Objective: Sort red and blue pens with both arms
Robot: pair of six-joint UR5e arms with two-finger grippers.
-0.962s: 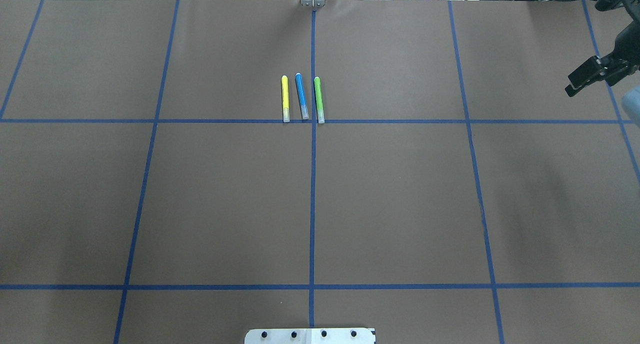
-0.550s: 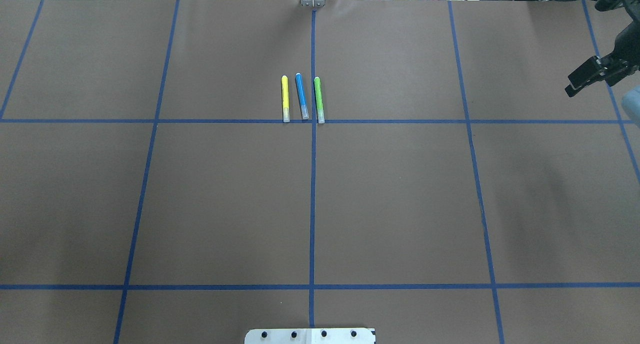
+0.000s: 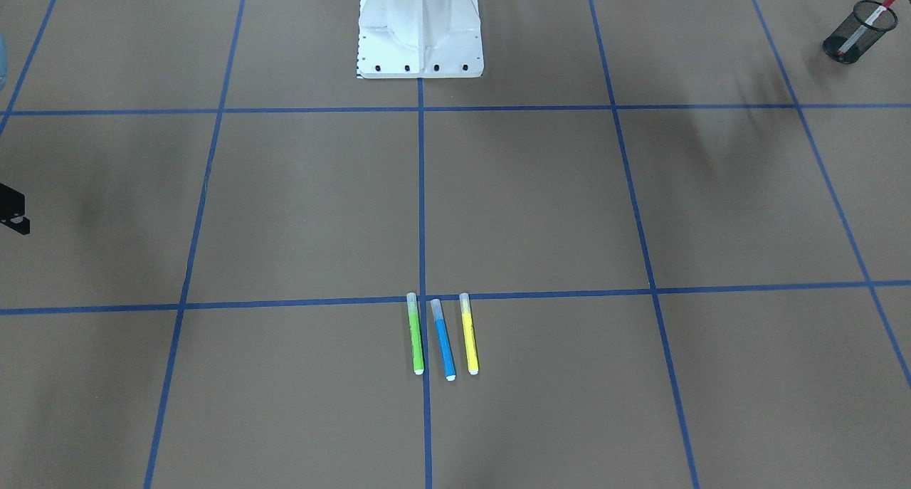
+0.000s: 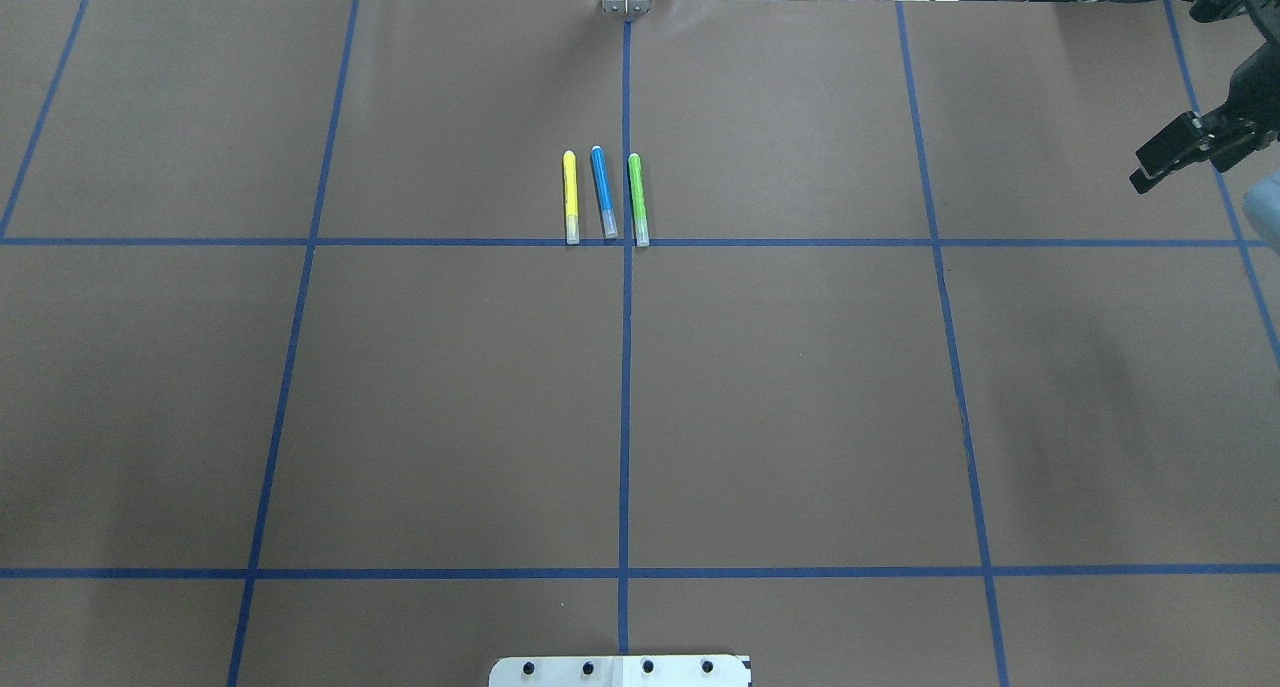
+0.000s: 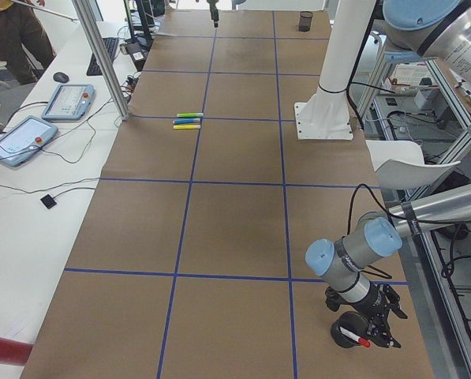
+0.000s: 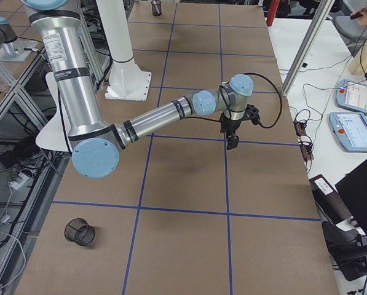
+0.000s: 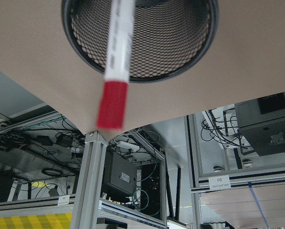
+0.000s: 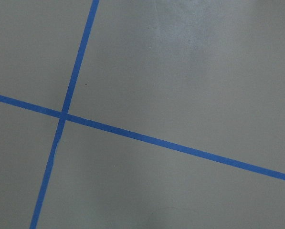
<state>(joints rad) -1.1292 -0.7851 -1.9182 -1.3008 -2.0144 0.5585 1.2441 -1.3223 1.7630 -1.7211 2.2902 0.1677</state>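
No change since 1.0 s ago in the overhead view: the right gripper (image 4: pixel 1160 162) hangs at the same spot over the table's (image 4: pixel 800 417) far right, and the pens have not shifted.

Blue highlighter (image 4: pixel 603 192) lies flat near the table centre, between the yellow one (image 4: pixel 570 197) and the green one (image 4: pixel 637 199). All three are parallel and close but apart, clear caps toward the robot, ending at the cross tape line. The green one lies along the centre tape line.

Red marker (image 7: pixel 118 52) stands in a black mesh cup (image 7: pixel 199 57) at the robot's left end of the table, on the robot's side, well apart from the highlighters. Its white barrel runs down into the cup and its red end sticks out past the rim.

Left gripper (image 5: pixel 373 332) sits directly over the cup. No fingers show in its wrist view, so jaw state cannot be told, nor whether it grips the marker.

Right gripper points down above bare table. Jaw gap cannot be told, and nothing is seen in it.
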